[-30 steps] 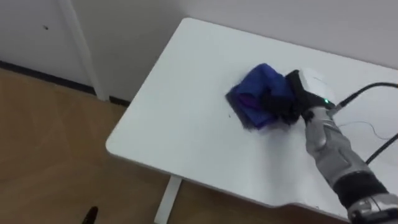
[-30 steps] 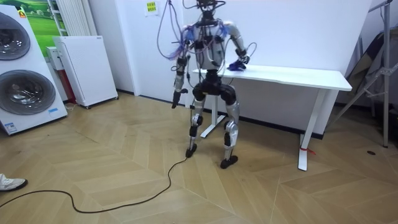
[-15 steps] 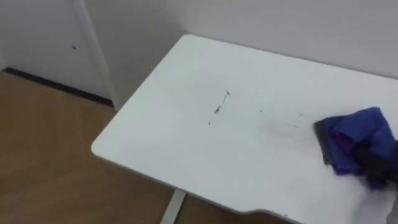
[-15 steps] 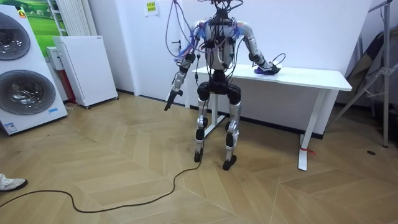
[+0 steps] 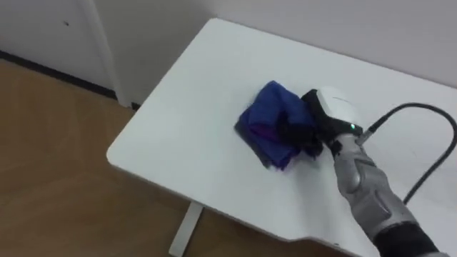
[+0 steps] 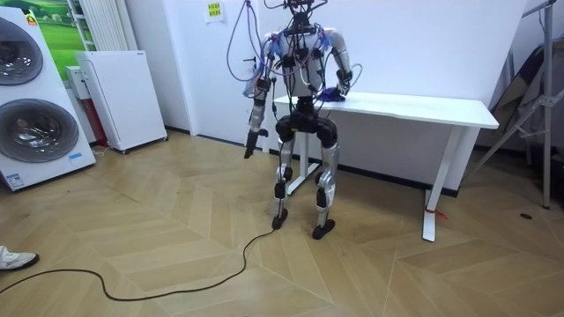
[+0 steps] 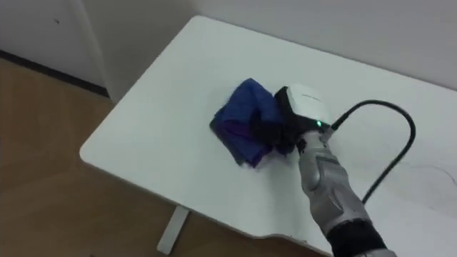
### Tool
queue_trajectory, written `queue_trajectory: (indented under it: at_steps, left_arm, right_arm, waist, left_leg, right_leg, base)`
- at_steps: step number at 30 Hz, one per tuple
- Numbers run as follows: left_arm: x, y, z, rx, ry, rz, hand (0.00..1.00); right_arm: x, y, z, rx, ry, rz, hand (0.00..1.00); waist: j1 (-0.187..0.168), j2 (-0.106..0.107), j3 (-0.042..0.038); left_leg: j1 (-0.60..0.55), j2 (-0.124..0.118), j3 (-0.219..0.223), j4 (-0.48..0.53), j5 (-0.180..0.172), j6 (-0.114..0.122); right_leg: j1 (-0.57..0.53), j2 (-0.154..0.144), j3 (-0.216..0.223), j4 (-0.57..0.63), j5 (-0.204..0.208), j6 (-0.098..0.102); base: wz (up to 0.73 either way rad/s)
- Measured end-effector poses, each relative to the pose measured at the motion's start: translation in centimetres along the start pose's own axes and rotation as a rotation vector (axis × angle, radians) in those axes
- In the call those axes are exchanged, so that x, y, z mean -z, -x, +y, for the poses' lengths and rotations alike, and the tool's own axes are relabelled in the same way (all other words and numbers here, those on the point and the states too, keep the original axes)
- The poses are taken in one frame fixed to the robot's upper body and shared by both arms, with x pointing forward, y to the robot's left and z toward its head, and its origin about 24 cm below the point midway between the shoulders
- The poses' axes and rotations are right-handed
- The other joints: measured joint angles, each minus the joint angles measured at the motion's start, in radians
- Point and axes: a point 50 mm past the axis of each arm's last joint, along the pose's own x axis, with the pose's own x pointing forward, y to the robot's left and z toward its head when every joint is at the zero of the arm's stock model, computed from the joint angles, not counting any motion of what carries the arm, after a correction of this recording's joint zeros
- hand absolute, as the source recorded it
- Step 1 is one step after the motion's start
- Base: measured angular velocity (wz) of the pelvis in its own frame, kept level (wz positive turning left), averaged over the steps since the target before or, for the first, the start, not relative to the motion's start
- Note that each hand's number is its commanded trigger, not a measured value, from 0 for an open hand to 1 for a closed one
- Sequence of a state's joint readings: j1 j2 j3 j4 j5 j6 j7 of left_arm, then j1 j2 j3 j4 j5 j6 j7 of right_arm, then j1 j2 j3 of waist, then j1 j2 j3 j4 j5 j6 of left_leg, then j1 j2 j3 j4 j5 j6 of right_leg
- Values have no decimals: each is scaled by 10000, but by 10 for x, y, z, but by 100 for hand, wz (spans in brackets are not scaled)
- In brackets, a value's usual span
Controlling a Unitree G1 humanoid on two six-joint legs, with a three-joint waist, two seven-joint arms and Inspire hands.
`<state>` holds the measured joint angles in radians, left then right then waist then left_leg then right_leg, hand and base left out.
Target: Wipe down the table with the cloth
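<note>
Wiping stroke in hand: right hand (image 5: 314,127), fingers curled round bunched blue cloth (image 5: 265,127), pressing it on white worktop (image 5: 182,121) near its left end; next, probably a sideways sweep; left hand (image 6: 250,143) hangs idle.

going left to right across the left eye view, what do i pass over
wood floor → table → blue cloth → right hand, its fingers curled on the cloth
</note>
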<state>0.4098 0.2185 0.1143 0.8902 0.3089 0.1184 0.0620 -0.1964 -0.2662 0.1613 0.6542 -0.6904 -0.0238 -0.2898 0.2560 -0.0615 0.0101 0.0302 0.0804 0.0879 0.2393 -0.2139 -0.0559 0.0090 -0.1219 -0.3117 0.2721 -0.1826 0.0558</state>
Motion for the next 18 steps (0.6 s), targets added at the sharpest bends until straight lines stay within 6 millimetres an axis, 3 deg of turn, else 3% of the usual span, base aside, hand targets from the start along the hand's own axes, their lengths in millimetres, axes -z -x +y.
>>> queue_trajectory:
  at_steps: [2,4,5,7,12,14,15,16,18]
  left_arm:
    - [31,5,7,-244,499,913,0]
    - [45,7,15,-518,900,1412,0]
    - [48,8,18,-601,960,1549,0]
    - [44,6,21,-668,932,1394,0]
    - [8,-2,16,-466,982,276,0]
    - [-3,-3,9,-184,791,41,0]
    - [-9,-4,6,1,658,-123,0]
    - [-15,-5,3,132,491,-254,0]
    - [-20,-4,-3,354,360,-458,0]
  right_arm:
    - [39,27,4,845,-727,1027,100]
    - [66,44,-1,1424,-876,1783,100]
    - [80,51,-5,1646,-717,2217,100]
    - [93,54,-9,1787,-506,2614,100]
    - [80,30,-13,1291,-416,2644,100]
    - [64,15,-16,1008,-196,2339,100]
    - [52,5,-20,836,-70,2116,100]
    - [38,-5,-23,644,42,1806,100]
    - [26,-13,-26,506,136,1388,100]
  waist:
    - [-460,161,-60]
    - [-654,250,-121]
    - [-700,348,-186]
    - [-739,417,-220]
    - [-551,364,-204]
    - [-461,337,-207]
    - [-226,337,-197]
    - [-171,319,-129]
    - [-53,267,-76]
  left_leg:
    - [113,-103,-76,-2,-39,74]
    - [193,-235,-111,-13,-79,149]
    - [232,-290,-111,-14,-104,192]
    - [339,-345,-96,-41,-132,239]
    - [388,-355,-74,-48,-134,265]
    - [298,-355,-68,-28,-129,274]
    - [271,-330,-76,-53,-129,275]
    - [232,-290,-93,-46,-127,271]
    - [142,-272,-93,-35,-120,261]
  right_leg:
    - [502,-98,-322,-271,43,119]
    - [750,-231,-514,-369,-12,272]
    - [807,-289,-518,-359,-11,321]
    - [917,-352,-521,-354,-17,369]
    - [836,-330,-446,-285,13,333]
    - [574,-283,-256,-159,54,268]
    - [404,-212,-158,-102,126,181]
    - [332,-137,-152,-149,205,126]
    - [235,-118,-152,-146,219,108]
  base:
    - [63]
    - [29]
    - [10]
    - [-4]
    - [-18]
    - [-43]
    - [-58]
    - [-50]
    - [-9]
